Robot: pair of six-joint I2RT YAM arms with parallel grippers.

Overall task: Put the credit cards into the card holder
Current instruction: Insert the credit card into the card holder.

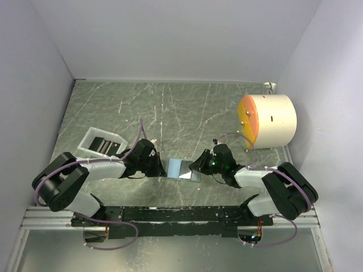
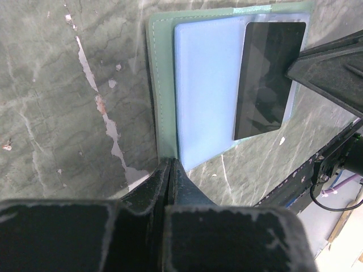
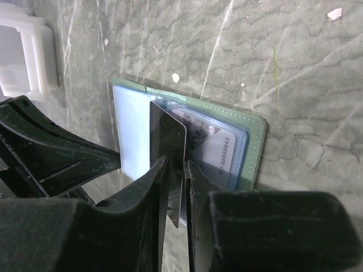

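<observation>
The card holder (image 1: 178, 168) lies open on the table between the two grippers, sage-green outside and light blue inside (image 2: 207, 85). My left gripper (image 2: 169, 165) is shut on its near green edge; in the top view that gripper (image 1: 160, 168) is at the holder's left side. My right gripper (image 3: 177, 165) is closing on a black credit card (image 3: 169, 139) that stands on edge over the holder (image 3: 252, 141). The card also shows in the left wrist view (image 2: 265, 79), over the blue pocket. A pale numbered card (image 3: 218, 153) sits in a clear pocket. More dark cards (image 1: 105, 145) lie in the tray.
A shallow white tray (image 1: 91, 141) stands left of the left gripper; its corner shows in the right wrist view (image 3: 25, 56). A white cylinder with an orange face (image 1: 267, 120) stands at the back right. White walls close in the table.
</observation>
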